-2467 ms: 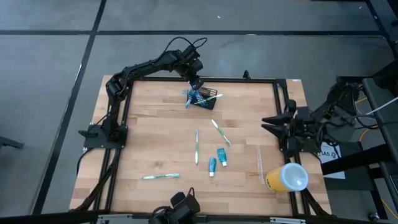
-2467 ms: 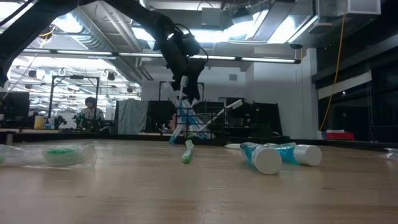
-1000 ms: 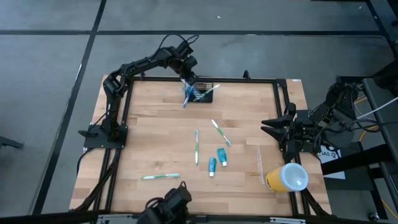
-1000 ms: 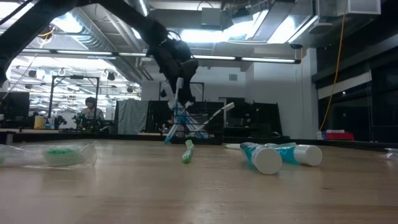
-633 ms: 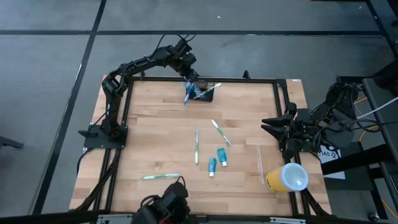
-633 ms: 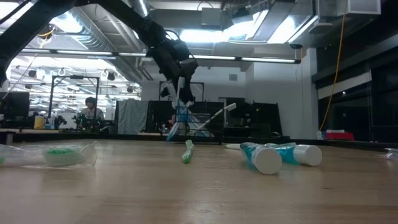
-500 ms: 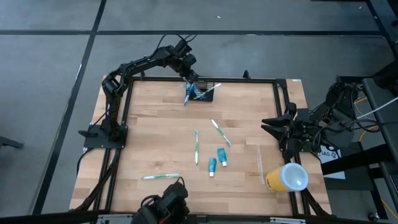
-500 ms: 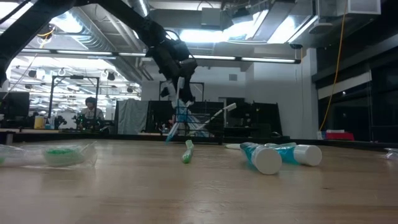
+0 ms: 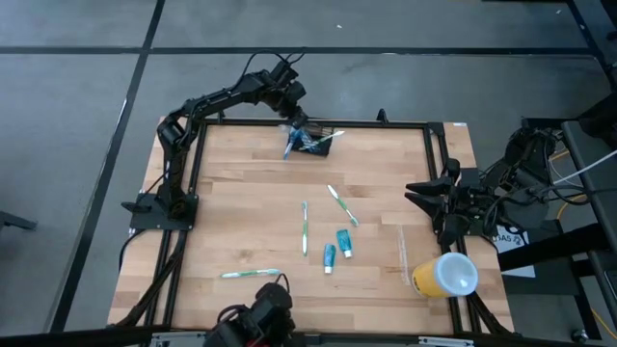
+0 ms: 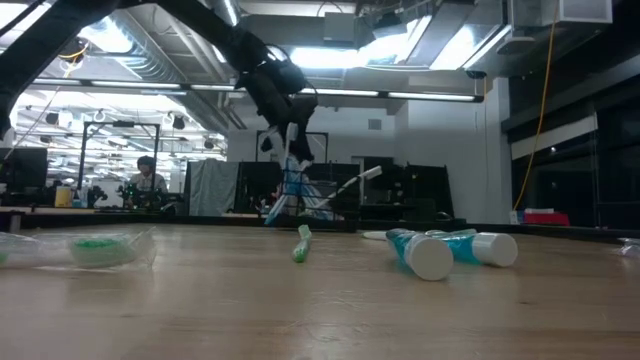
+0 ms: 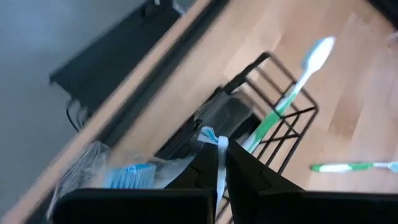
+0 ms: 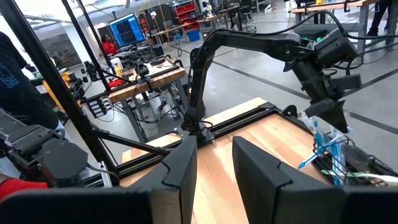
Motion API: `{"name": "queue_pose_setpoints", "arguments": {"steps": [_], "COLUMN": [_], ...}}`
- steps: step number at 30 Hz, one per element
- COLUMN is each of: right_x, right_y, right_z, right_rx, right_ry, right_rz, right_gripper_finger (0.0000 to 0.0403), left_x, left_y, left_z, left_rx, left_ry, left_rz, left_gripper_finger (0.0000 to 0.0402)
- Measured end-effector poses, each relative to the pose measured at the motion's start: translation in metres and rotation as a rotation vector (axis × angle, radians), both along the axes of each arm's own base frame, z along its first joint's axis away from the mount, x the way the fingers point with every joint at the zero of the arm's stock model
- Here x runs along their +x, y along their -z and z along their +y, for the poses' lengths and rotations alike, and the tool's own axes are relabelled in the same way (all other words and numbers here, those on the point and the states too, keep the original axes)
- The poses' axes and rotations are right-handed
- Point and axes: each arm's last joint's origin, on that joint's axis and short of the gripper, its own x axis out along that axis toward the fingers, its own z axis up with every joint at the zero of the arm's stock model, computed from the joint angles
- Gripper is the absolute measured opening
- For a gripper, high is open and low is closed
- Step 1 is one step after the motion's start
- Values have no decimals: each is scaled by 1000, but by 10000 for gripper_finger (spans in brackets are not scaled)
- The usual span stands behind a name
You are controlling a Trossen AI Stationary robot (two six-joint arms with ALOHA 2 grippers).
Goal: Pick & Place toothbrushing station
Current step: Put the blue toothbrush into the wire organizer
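Currently my left hand (image 9: pixel 295 122), clamped on a white toothbrush (image 11: pixel 221 163), hovers over the toothbrushing station (image 9: pixel 315 145); next, lower and release. Right hand (image 9: pixel 421 196) waits, fingers apart.

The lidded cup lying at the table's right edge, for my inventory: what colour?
Yellow cup, white lid; high view.

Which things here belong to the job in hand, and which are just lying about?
In the job:
toothbrushing station
two toothpaste tubes
loose toothbrushes
left gripper, shut, at the station

Lying about:
yellow cup
right gripper, waiting at the table's right edge
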Motion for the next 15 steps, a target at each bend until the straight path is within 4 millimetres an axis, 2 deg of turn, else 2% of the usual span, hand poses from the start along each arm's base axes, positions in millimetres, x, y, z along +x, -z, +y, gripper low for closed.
{"name": "queue_pose_setpoints", "arguments": {"steps": [6, 15], "right_x": [0, 1], "right_y": [0, 1], "right_z": [0, 1], "right_rx": [1, 0], "right_ry": [2, 10], "right_rz": [-1, 0], "right_gripper_finger": [104, 104], "left_x": [2, 4], "left_y": [-3, 6], "left_z": [0, -15], "left_rx": [36, -4], "left_ry": [6, 16], "left_rz": [3, 92], "left_gripper_finger": [7, 7]}}
